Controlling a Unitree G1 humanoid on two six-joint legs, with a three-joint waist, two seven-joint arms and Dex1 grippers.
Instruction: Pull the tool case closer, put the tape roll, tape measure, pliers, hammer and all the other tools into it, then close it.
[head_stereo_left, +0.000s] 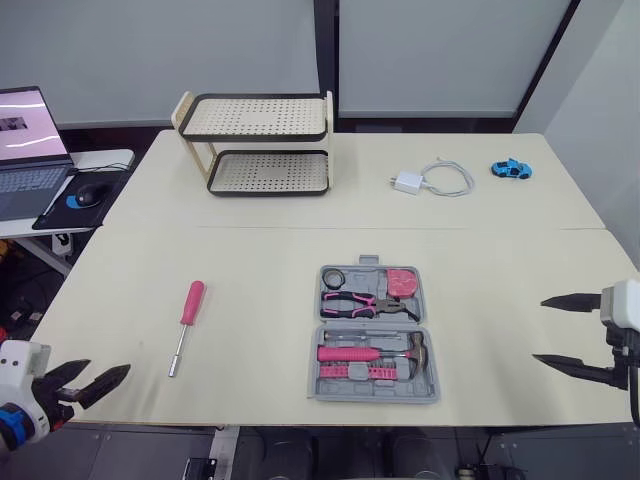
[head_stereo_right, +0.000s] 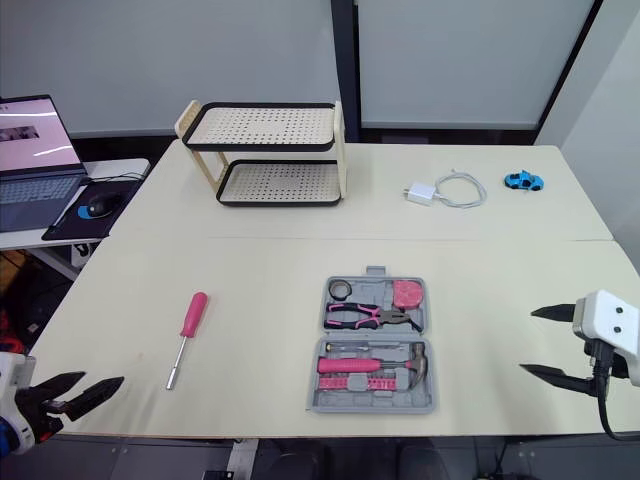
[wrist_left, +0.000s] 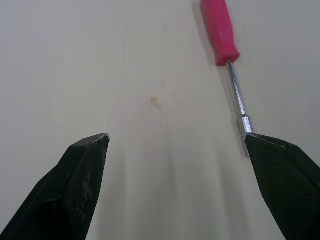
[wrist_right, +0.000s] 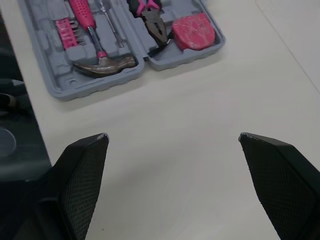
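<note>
Left hand (wrist_left: 176, 137) gapes near pink-handled screwdriver (head_stereo_left: 186, 320); grey tool case (head_stereo_left: 375, 393) lies open.

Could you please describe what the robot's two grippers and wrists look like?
The left gripper and right gripper each have two black, tapering, pointed fingers with finely textured faces. The left wrist housing is white with a blue part; the right wrist housing is white, with a black cable.

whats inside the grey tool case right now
The open grey plastic tool case holds a black tape roll, pink tape measure, pink-handled pliers and pink-handled hammer. Its moulded slots beneath them are partly visible.
</note>
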